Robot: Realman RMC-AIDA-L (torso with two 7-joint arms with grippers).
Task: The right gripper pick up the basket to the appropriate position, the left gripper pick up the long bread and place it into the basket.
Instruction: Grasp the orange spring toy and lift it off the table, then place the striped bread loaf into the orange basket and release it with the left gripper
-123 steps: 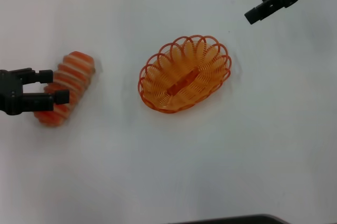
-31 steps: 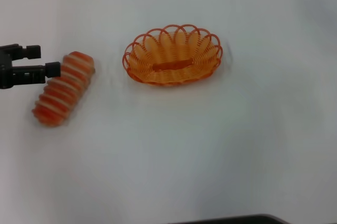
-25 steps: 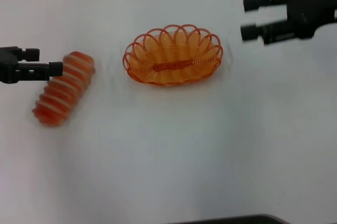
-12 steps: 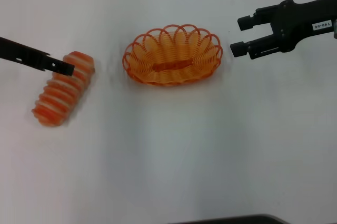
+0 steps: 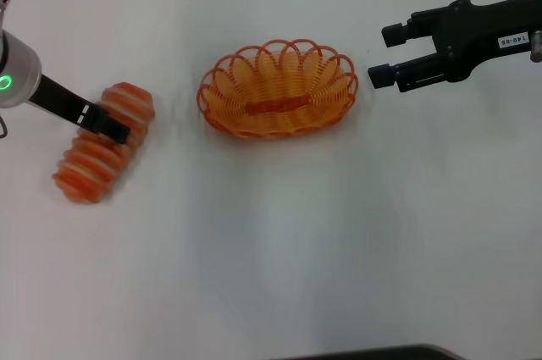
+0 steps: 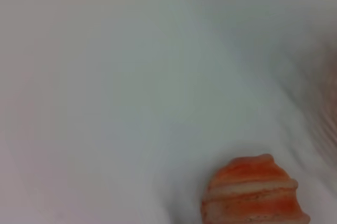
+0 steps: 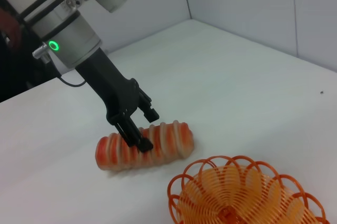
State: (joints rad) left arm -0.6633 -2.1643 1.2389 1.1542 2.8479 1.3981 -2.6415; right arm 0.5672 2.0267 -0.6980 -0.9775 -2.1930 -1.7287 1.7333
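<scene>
- The long bread (image 5: 102, 143) lies on the white table (image 5: 279, 250) at the far left, well apart from the basket (image 5: 279, 88).
- Its long axis runs on a slant: one end points toward the near left, the other toward the far right, where the basket is.
- The left gripper (image 7: 139, 127) reaches down at the loaf's middle. Its fingers are spread and straddle the loaf across its width, one on each side; whether they press on the crust cannot be told.
- The basket sits far of the table's middle, upright, its long axis running left to right.
- The right gripper (image 5: 384, 55) hovers just right of the basket's right end, apart from it, with its two fingers spread and pointing left toward the rim.
</scene>
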